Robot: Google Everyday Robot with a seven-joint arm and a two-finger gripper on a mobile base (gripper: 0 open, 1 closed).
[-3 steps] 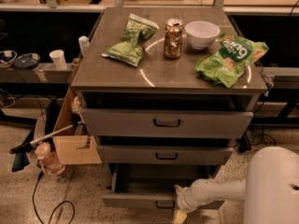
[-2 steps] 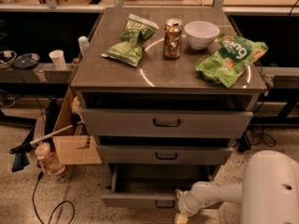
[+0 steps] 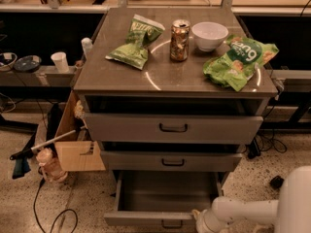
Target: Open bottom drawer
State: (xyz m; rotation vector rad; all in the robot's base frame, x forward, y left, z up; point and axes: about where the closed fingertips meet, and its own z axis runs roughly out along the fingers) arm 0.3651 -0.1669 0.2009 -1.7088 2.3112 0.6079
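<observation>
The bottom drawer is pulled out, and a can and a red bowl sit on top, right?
Not quite: the bowl is white, not red; the camera view shows it. The can does sit beside it on top, and the bottom drawer is pulled out, with the gripper at its front.

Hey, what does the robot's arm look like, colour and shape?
The arm is smooth glossy white: a round tube from a bulky rounded shell at lower right to a bulbous wrist. No cables or markings show. The gripper, at the bottom drawer's front edge, is mostly cut off; only a pale part shows.
</observation>
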